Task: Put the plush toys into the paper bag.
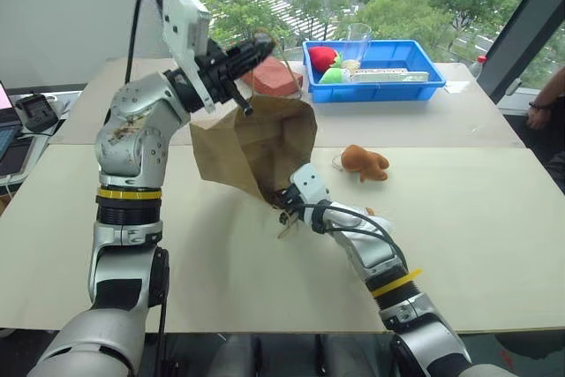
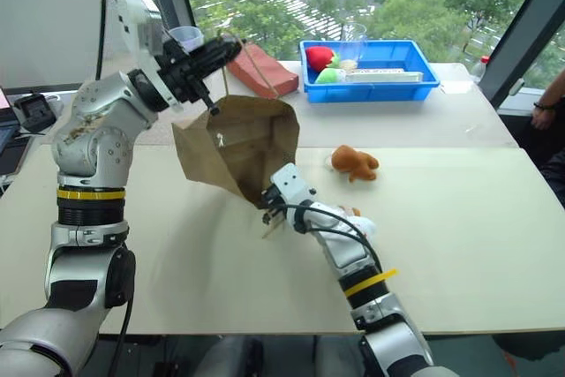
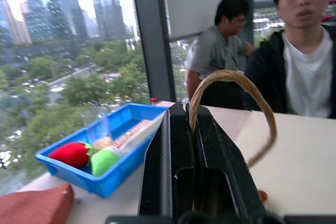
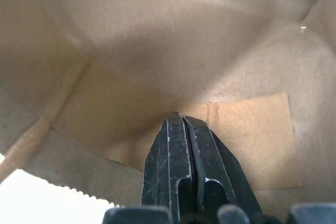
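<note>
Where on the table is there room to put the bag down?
Bare table lies in front of the lifted paper bag, between both arms, and again right of the orange-brown plush toy. It's crowded at the back by the blue bin.

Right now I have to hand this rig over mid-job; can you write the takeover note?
Left tool: shut on the cream string handle, holding the brown kraft paper bag up off the pale table.
Right tool: shut, holding nothing, inside the bag's mouth against the paper.
Orange-brown lumpy plush toy: lying on the table beside the bag, not bagged.
White plush: I cannot tell where it is.
Left to do: bag the orange-brown toy, then confirm the white one.
</note>
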You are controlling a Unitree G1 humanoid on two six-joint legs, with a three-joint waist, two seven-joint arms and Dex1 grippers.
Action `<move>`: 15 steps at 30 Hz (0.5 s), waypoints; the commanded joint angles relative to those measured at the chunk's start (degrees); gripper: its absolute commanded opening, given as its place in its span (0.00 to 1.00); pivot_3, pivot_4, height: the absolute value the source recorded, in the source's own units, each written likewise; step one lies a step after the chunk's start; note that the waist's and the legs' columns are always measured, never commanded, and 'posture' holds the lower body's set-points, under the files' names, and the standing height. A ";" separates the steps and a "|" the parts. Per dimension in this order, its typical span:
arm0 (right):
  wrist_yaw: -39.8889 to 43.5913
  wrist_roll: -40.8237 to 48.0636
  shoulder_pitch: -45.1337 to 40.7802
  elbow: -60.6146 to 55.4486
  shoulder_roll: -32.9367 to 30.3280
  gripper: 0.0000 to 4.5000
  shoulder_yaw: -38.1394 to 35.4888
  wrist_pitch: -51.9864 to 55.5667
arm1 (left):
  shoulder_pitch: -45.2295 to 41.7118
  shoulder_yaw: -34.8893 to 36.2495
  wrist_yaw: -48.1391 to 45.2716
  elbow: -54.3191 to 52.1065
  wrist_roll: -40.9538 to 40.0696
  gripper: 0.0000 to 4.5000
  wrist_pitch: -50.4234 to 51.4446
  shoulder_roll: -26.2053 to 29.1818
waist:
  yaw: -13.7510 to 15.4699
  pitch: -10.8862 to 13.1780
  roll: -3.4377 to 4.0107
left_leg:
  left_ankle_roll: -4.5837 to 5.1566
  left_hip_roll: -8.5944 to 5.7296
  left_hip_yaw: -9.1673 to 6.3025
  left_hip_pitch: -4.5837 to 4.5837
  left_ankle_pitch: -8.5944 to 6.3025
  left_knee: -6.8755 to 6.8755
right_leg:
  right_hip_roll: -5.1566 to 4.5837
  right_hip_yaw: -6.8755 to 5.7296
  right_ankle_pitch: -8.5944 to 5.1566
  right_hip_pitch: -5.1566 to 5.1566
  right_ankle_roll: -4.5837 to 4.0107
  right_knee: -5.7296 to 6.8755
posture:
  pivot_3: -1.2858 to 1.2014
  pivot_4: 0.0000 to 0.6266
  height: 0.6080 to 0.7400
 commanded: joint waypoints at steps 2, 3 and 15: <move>0.87 -1.02 0.06 3.18 -0.88 0.00 0.47 4.28 | -2.68 1.72 3.15 -2.55 -0.34 0.00 -2.31 -0.30 | -0.04 0.00 0.00 | 0.00 -0.01 0.00 0.02 0.00 -0.02 | 0.00 0.00 0.00 0.00 0.00 0.01 | 0.52 0.24 1.00; 1.10 -1.04 -0.27 3.44 -0.92 0.00 0.50 4.51 | -2.06 1.66 3.55 -3.16 -0.39 0.00 -2.19 -0.32 | -0.07 0.00 0.00 | -0.01 -0.02 0.00 0.02 0.00 -0.03 | 0.00 0.00 0.00 -0.01 0.00 0.01 | 0.52 0.24 1.00; 3.50 2.69 -0.30 -3.08 0.02 0.00 -2.70 0.63 | 10.65 -3.84 0.40 -10.18 1.65 0.00 -1.28 2.22 | -0.17 0.00 0.01 | -0.09 -0.04 -0.04 0.08 0.05 -0.35 | -0.04 0.03 0.00 -0.06 0.00 -0.04 | 0.52 0.24 1.00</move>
